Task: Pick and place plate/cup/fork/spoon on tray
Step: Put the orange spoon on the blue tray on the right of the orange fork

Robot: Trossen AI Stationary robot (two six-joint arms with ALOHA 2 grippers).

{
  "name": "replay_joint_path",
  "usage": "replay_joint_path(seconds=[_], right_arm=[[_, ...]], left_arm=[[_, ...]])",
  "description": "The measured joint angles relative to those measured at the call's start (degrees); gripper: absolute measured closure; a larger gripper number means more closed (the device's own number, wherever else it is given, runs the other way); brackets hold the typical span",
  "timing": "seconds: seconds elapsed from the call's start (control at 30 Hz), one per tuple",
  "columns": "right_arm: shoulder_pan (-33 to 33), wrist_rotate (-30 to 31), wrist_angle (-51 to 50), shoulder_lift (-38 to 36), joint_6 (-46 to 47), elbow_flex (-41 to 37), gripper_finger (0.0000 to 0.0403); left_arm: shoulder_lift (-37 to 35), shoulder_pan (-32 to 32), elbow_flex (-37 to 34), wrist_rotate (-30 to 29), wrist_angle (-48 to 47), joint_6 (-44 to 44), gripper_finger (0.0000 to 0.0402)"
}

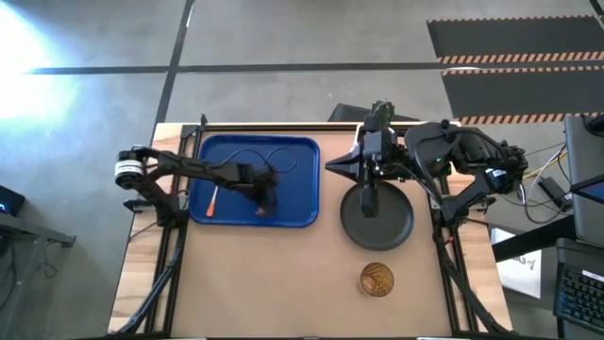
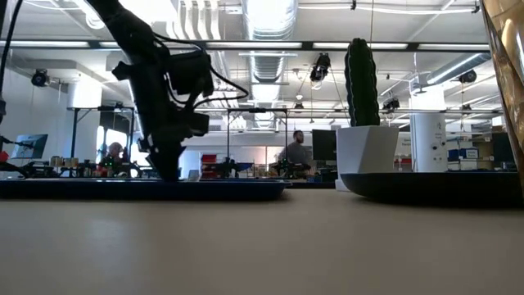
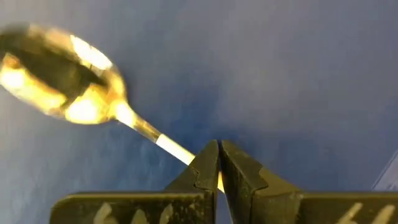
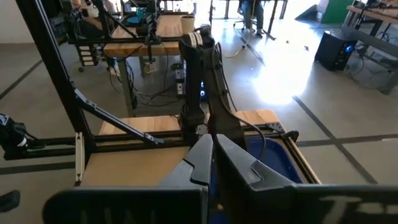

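Item one, the tray (image 1: 300, 161): you are looking at a large blue rectangle with a raised rim, sitting on the left half of the wooden table (image 1: 283, 283). It is carrying two pieces of cutlery.

Item two, the fork (image 1: 212, 200): its orange handle is lying on the tray floor near the left rim. The tines are too small to make out from above.

Item three, the spoon (image 3: 62, 78): it is lying on the blue tray floor, bowl pointing away from the left gripper (image 3: 219, 167). In the left wrist view, you are seeing those fingers pinched together right over the spoon's handle, with the handle running in under the tips; they are not gripping the spoon. From above, that gripper (image 1: 265, 196) is standing low over the tray's lower middle.

Item four, the plate (image 1: 377, 222): the black round dish is sitting on the table just right of the tray, apart from it.

Item five, the cup (image 1: 377, 280): the amber tumbler is standing on the table below the plate, near but not touching.

Item six, the right gripper (image 1: 369, 203): it is hanging above the plate's upper part with its fingers pressed together and nothing between them, as the right wrist view (image 4: 213, 163) is showing you.

Item seven, a white pot with a green cactus (image 2: 361, 82): you are seeing it in the low view, standing beyond the plate.
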Motion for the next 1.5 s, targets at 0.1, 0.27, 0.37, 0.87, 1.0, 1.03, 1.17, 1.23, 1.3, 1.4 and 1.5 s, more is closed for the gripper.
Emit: replay_joint_path(seconds=[0.1, 0.27, 0.37, 0.87, 1.0, 1.03, 1.17, 1.23, 1.3, 1.4, 1.5], right_arm=[[0.0, 0.0, -0.23, 0.0, 0.25, 0.0, 0.0394], [0.0, 0.0, -0.22, 0.0, 0.15, -0.01, 0.0394], [0.0, 0.0, -0.52, 0.0, 0.07, -0.02, 0.0394], [0.0, 0.01, -0.92, 0.02, 0.69, -0.02, 0.0394], [0.0, 0.0, -0.92, 0.02, 1.23, -0.02, 0.0394], [0.0, 0.02, -0.91, 0.02, 1.72, -0.02, 0.0394], [0.0, 0.02, -0.9, 0.02, 2.09, -0.02, 0.0394], [0.0, 0.02, -0.89, 0.02, 2.29, -0.07, 0.0394], [0.0, 0.04, -0.9, 0.02, 2.71, -0.34, 0.0394], [0.0, 0.04, -0.95, 0.04, 3.55, -0.88, 0.0394], [0.0, 0.04, -0.92, 0.04, 4.27, -1.54, 0.0394]], left_arm=[[-1.66, -0.04, -0.24, -1.71, -3.88, -1.43, 0.0402], [-4.3, 0.02, -0.47, -5.07, -11.35, -3.05, 0.0402], [-5.18, 0.02, -0.78, -5.85, -13.56, -3.82, 0.0402], [-3.9, 3.63, 1.15, -0.28, 6.93, 0.86, 0.0402], [-0.9, 4.45, 1.15, 0.1, 7.56, 3.08, 0.0402], [-0.35, 4.55, 1.15, 0.11, 7.47, 3.36, 0.0402], [1.26, 4.94, 1.15, -0.43, 7.85, 3.61, 0.0402], [1.62, 5.5, 1.13, -1.48, 7.81, 3.62, 0.0402], [1.78, 6.02, 1.13, -2.58, 7.8, 3.6, 0.0402], [1.76, 6.8, 1.13, -3.72, 7.23, 3.54, 0.0402], [1.56, 7.66, 1.13, -4.68, 6.81, 3.62, 0.0402]])
